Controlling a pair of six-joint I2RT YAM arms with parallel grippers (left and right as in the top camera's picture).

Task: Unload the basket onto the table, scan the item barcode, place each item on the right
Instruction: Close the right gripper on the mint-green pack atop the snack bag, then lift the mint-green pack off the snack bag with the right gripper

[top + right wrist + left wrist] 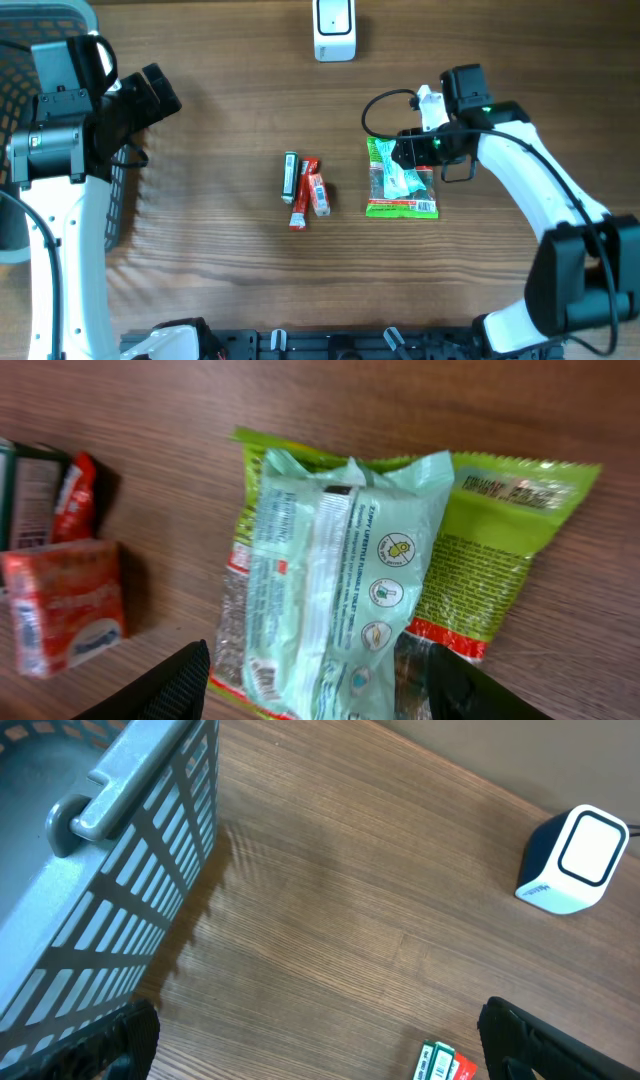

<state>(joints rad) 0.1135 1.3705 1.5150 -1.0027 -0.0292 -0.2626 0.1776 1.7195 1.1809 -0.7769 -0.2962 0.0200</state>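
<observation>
My right gripper [318,675] hangs with its fingers [185,680] spread either side of the pale mint packet [330,580], gripping nothing. The packet lies slack on the green bag [500,550] at right-centre of the overhead view, well below the white scanner [334,30] at the top edge. Closing from here, I judge I could pinch both wrappers together or catch only a loose fold. The film looks slippery, so the packet might slide out, or hang with its barcode, which I cannot make out, turned from the scanner. My left gripper [320,1045], wide open by the basket [130,850] at far left, is too far off to help.
</observation>
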